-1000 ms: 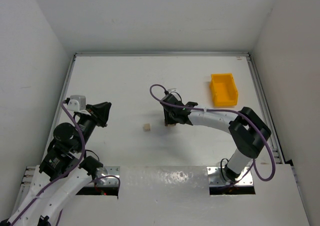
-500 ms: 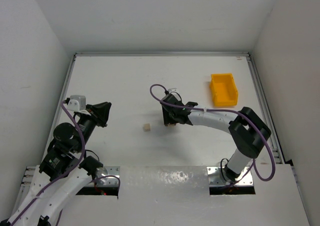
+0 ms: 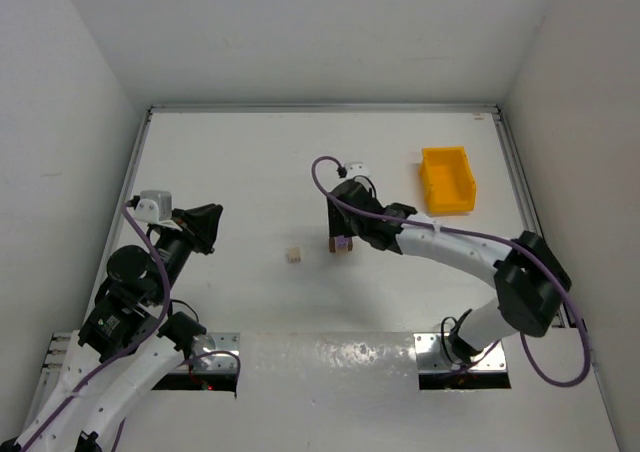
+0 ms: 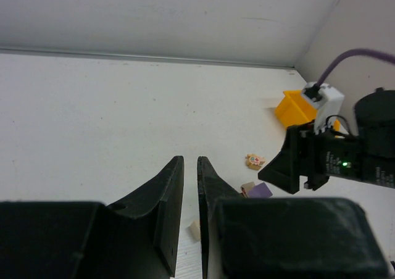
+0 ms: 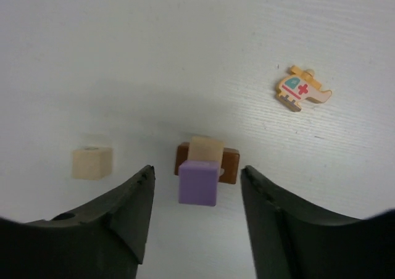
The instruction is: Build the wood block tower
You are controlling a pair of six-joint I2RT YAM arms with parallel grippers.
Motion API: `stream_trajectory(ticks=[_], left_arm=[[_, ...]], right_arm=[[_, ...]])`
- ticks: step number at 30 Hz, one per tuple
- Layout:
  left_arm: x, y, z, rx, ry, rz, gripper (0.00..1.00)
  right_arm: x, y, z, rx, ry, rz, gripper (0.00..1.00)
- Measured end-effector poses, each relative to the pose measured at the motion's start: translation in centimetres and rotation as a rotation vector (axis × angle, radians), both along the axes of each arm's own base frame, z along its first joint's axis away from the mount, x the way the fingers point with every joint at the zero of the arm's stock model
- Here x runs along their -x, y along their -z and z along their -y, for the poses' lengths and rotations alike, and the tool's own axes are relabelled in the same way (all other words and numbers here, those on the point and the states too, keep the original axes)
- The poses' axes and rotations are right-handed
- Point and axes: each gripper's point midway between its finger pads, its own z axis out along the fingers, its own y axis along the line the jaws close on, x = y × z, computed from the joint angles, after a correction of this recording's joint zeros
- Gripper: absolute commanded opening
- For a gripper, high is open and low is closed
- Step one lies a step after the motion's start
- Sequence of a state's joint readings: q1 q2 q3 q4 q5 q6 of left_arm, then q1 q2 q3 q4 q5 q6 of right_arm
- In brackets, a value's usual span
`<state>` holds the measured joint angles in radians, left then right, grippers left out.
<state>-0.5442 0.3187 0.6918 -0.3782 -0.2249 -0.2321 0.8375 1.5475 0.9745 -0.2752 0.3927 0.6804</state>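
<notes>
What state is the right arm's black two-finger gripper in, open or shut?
Open: the right gripper has its fingers wide apart, flanking the small wooden block stack without touching it.

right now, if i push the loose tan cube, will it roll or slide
The loose tan cube has flat faces, so it probably slides rather than rolls. It looks small and solid, so it is likely light and stiff.

In the right wrist view only the two ends of the brown block (image 5: 230,165) show; the purple cube (image 5: 198,182) and a tan block (image 5: 205,149) cover its middle. In the left wrist view the loose tan cube (image 4: 194,231) is partly behind the jaws of the left gripper (image 4: 190,163), and the right arm (image 4: 345,162) hides part of the yellow bin (image 4: 292,108). From above, the tower (image 3: 340,244) is too small to count its blocks.
</notes>
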Motion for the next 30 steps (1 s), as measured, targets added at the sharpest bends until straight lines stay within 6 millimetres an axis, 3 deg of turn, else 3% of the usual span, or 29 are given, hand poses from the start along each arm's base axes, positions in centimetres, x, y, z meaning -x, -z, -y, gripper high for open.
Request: stream_trajectory(ticks=[2, 3, 5, 8, 12, 15, 16, 20, 30], left_arm=[[0.0, 0.0, 0.0, 0.000, -0.002, 0.000, 0.13], [0.0, 0.0, -0.1, 0.000, -0.003, 0.000, 0.13], [-0.1, 0.0, -0.2, 0.000, -0.010, 0.000, 0.13], [-0.1, 0.0, -0.3, 0.000, -0.020, -0.001, 0.13], [-0.3, 0.1, -0.6, -0.002, -0.037, -0.004, 0.13], [-0.5, 0.1, -1.0, -0.002, -0.064, -0.004, 0.13], [-0.5, 0.1, -1.3, -0.002, -0.079, -0.005, 0.13], [-0.8, 0.4, -2.5, 0.002, -0.149, -0.016, 0.13], [-1.1, 0.6, -4.1, 0.017, -0.243, -0.028, 0.13]], right_arm=[[-0.1, -1.9, -0.1, -0.032, -0.014, 0.054, 0.32], [-0.1, -2.8, -0.3, -0.048, -0.023, 0.078, 0.15], [-0.1, -4.2, -1.1, -0.077, -0.047, 0.119, 0.05], [0.4, -4.6, -2.9, -0.075, -0.102, 0.124, 0.02], [0.9, -2.8, -6.3, -0.030, -0.186, 0.089, 0.08], [1.8, -0.3, -7.8, 0.033, -0.236, 0.045, 0.26], [2.1, 0.5, -8.1, 0.049, -0.247, 0.030, 0.40], [3.2, 2.7, -9.4, 0.088, -0.292, -0.016, 0.56], [4.2, 5.9, -11.2, 0.042, -0.296, -0.093, 0.57]])
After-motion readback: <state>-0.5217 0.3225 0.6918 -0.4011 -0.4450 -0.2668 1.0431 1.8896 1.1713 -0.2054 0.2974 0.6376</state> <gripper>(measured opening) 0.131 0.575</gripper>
